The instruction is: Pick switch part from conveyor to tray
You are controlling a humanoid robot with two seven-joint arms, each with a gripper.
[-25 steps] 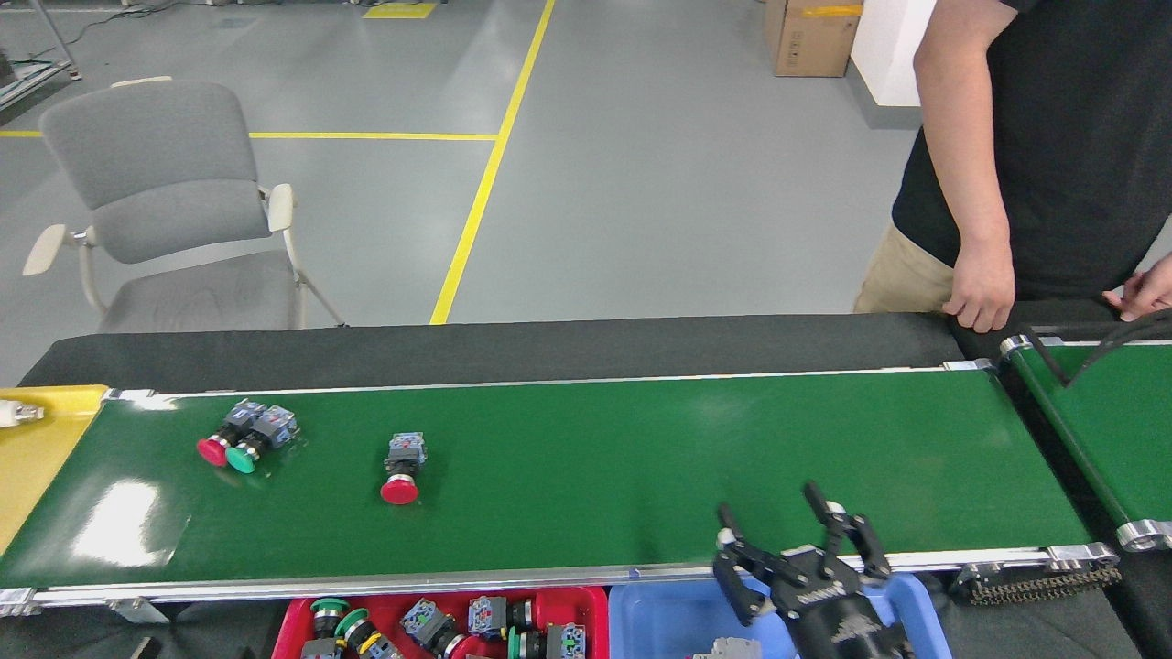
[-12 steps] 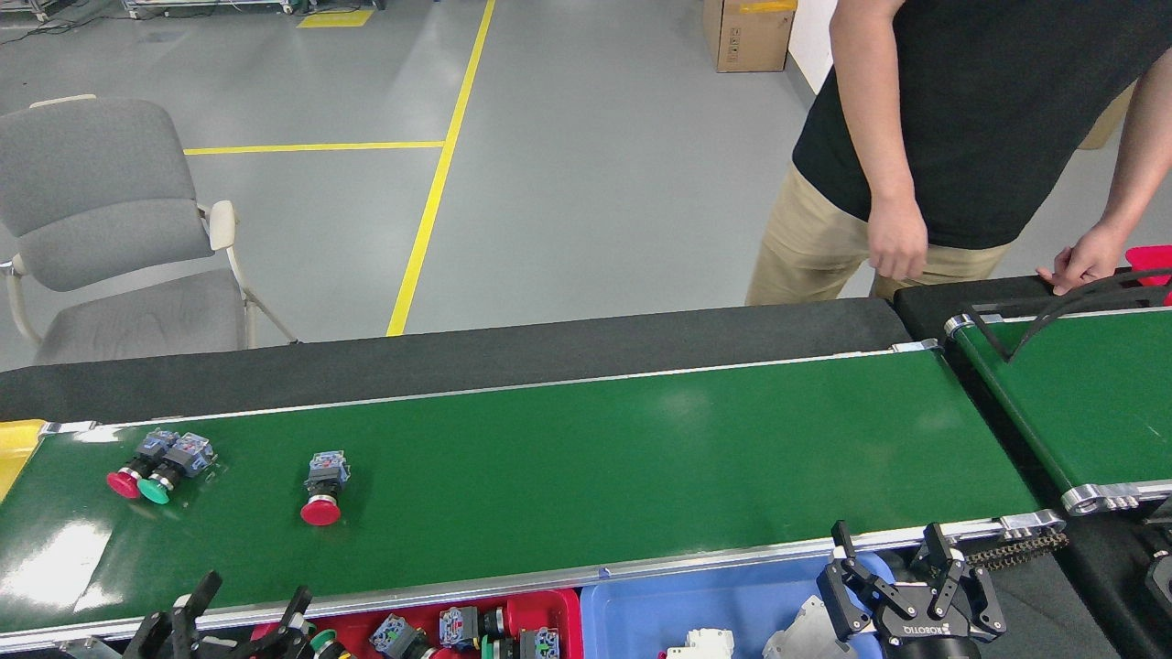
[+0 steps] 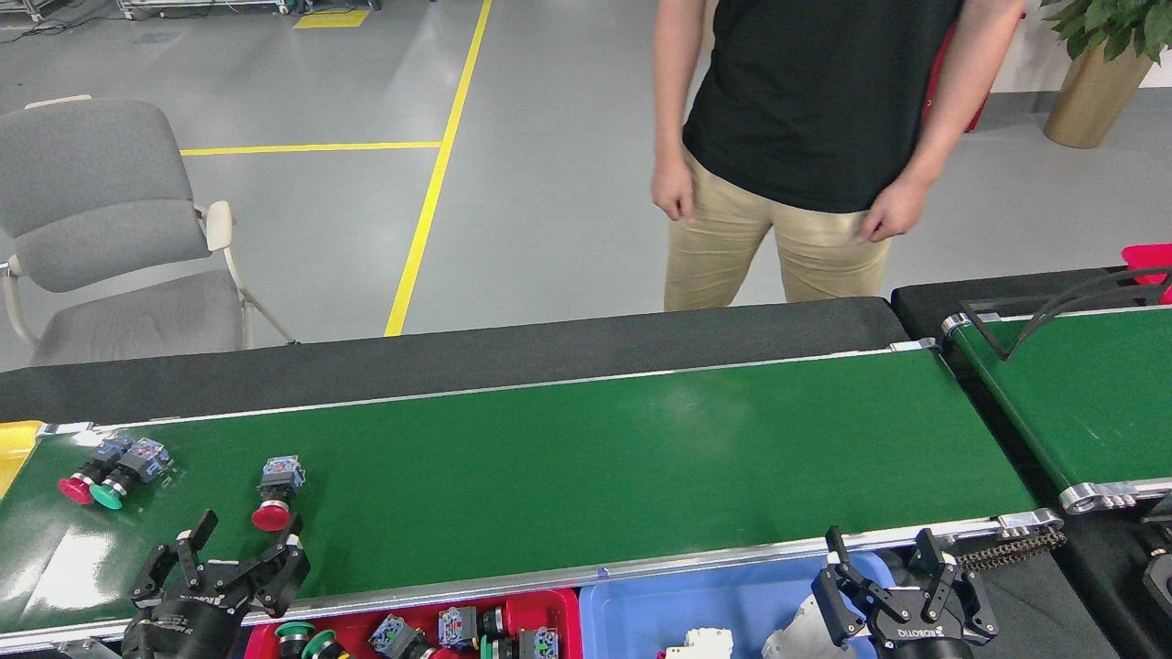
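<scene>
Three switch parts lie on the left of the dark-green conveyor [image 3: 568, 458]: one with a red cap [image 3: 275, 494], and a touching pair, red-capped [image 3: 87, 478] and green-capped [image 3: 124, 474], further left. My left gripper [image 3: 247, 535] is open over the belt's near edge, its fingertips just below and around the lone red-capped switch, not touching it. My right gripper [image 3: 884, 554] is open above the blue tray [image 3: 696, 604], off the belt's near right end. The red tray [image 3: 540, 609] at the bottom holds several switch parts.
A person in a black shirt [image 3: 806, 101] stands behind the conveyor. A second green belt [image 3: 1090, 394] lies at the right. A grey chair [image 3: 101, 229] stands at the back left. A yellow surface [image 3: 14, 444] meets the belt's left end.
The three switch parts have ridden left along the belt. My left gripper moved over the near rail toward the lone red-capped switch. The person stepped left, taking both hands off the conveyor.
</scene>
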